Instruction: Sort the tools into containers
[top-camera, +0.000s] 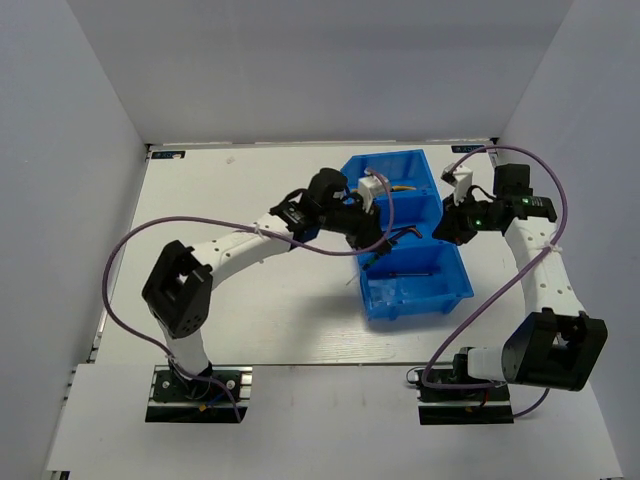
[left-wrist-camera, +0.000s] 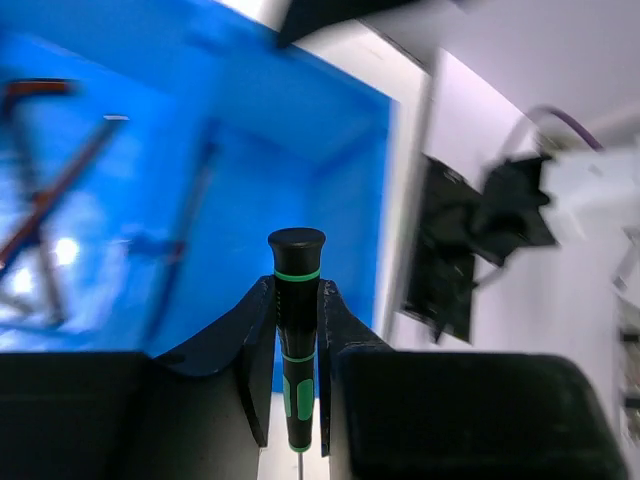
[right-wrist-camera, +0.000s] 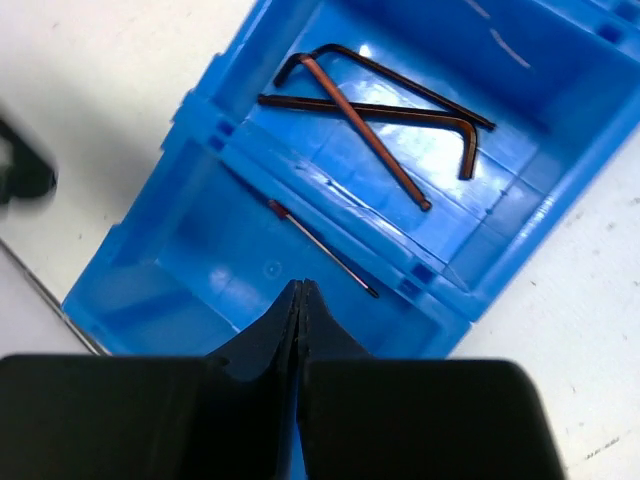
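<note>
L gripper clamped on green-handled screwdriver, handle end fwd along fingers, over blue bin. I judge near compartment, w/ other screwdriver, lies just below. R gripper closed, empty.

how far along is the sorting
Nearly done. In the bin: three hex keys in the middle compartment, a slim tool in the near one. In hand: the left gripper holds the green screwdriver at the bin. Left: dropping it in. The right gripper is shut, empty.
</note>
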